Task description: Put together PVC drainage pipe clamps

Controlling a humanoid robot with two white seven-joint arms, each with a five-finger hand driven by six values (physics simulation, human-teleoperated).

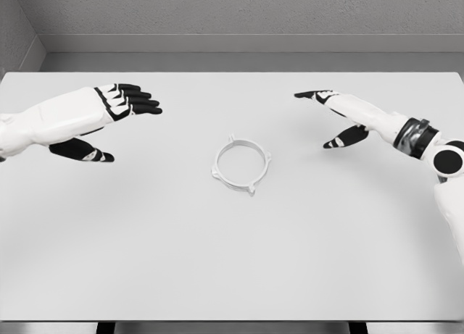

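Note:
A white ring-shaped pipe clamp with small lugs around its rim lies flat near the middle of the white table. My left hand hovers to the clamp's upper left, fingers stretched out and thumb hanging below, holding nothing. Over on the other side, my right hand floats to the clamp's upper right with fingers extended and thumb down, also empty. Both hands are well apart from the clamp.
Beyond the table's far edge stands a grey wall at the back. Only the clamp lies on the tabletop.

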